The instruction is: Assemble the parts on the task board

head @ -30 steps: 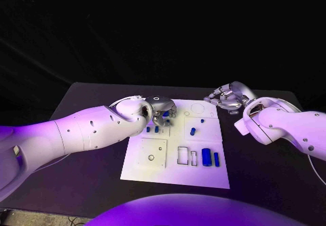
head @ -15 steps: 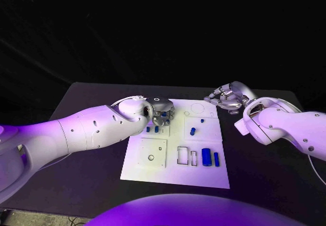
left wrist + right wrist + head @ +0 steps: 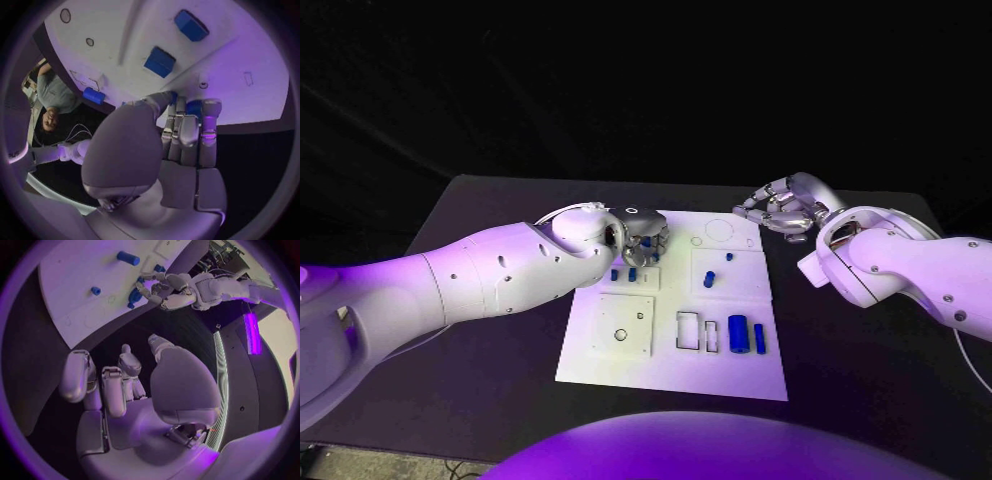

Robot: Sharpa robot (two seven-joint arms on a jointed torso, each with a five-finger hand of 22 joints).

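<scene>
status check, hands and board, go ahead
Left hand over the task board, fingers on a blue part; grip unclear. Right hand curled, empty, off the board's far corner. Nothing blocking.

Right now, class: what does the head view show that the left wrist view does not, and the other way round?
Head view, not wrist: the right hand, empty, beside the task board's far right corner, and two long blue parts lying towards its near edge. Left wrist view, not head: the left hand apparently pinching a small blue part at its fingertips. Both: the left hand over the white task board.
</scene>
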